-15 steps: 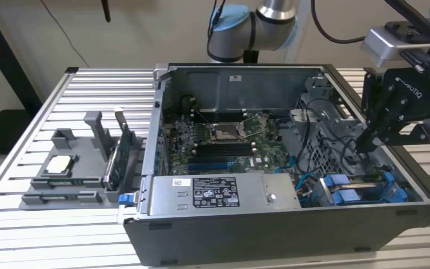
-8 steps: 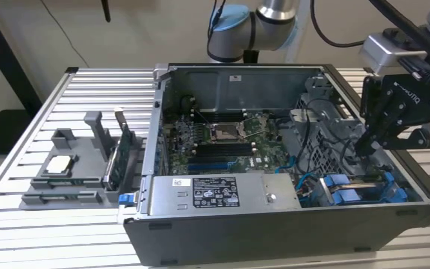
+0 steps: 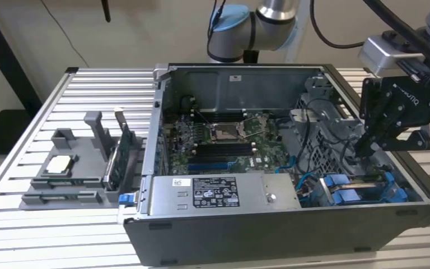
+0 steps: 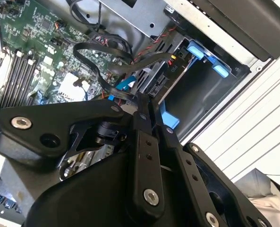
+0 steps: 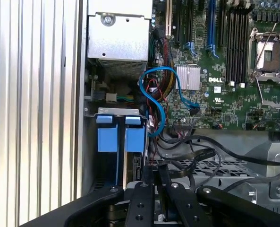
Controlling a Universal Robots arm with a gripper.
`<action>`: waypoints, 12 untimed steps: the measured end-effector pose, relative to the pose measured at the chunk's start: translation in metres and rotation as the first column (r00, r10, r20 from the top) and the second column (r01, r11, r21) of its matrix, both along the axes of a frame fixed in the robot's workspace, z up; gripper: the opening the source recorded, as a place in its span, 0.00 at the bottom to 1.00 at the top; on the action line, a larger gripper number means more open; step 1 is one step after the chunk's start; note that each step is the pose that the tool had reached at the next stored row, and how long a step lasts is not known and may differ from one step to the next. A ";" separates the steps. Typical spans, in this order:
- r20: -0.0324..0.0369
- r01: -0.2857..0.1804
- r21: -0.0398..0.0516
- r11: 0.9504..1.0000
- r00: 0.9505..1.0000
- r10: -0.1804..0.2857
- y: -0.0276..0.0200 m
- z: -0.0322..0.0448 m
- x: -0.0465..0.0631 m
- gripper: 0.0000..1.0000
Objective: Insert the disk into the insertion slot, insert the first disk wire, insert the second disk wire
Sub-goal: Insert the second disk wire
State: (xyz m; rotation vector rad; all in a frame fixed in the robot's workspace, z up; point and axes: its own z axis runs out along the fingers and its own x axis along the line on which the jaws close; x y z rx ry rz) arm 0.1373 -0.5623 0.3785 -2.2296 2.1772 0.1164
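Disk (image 5: 130,163) seated, tool (image 5: 156,172) above.

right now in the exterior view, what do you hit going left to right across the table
grey plastic parts holder with a small silver chip → upright green circuit card → grey labelled power-supply box → bright blue plastic drive carriers in the dark metal cage → black gripper hanging above the cage, at the exterior view's right.
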 end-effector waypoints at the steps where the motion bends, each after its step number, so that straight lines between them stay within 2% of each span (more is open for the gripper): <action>1: 0.000 0.000 0.000 1.000 1.000 0.000 0.0000 -0.0003 0.000 0.16; 12: 0.000 0.000 0.000 1.000 1.000 0.000 -0.0004 -0.0037 0.000 0.16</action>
